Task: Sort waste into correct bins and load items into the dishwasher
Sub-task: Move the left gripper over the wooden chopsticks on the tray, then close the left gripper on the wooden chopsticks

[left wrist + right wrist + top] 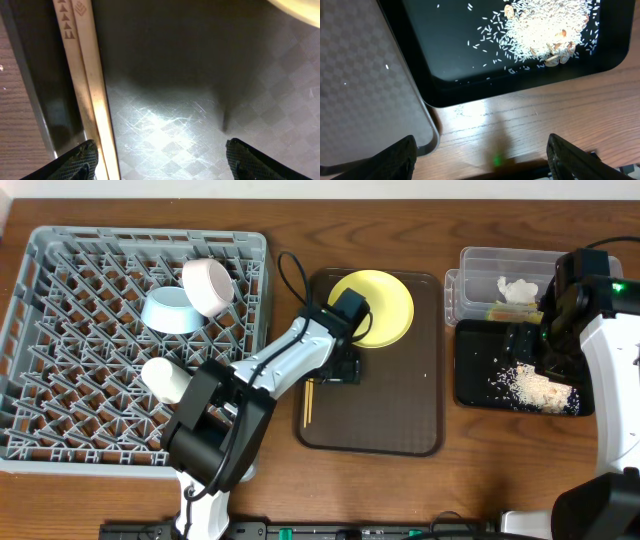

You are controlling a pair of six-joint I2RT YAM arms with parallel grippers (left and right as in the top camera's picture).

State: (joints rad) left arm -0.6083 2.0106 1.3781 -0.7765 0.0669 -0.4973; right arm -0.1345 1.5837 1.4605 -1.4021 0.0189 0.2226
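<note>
We take the chopsticks [89, 90] for the next thing to load. They are a thin wooden pair: light, stiff, and smooth enough to roll or slide apart if pinched badly. They lie flat and touching each other on the brown tray [400, 420], close along its left rim, with the yellow plate [385, 305] further away and to the right on the same tray. Lying that low, they will be awkward to get under. We would close across both sticks at once near their middle, so that neither tips out, and press lightly, since there is little height to grip. The left gripper [160, 165] hangs low over the tray with its jaws wide and nothing between them but the sticks and bare tray. In the wrist view the sticks run just inside one finger [75, 162], well off the centre of the gap. We judge that a small shift to the left would bring them to the middle before closing. The dish rack [130, 235] waits on the far left of the table. The right gripper [482, 160] is also wide and empty, over bare table [520, 125] at the near edge of the black tray [450, 50], where the rice [545, 30] lies.
</note>
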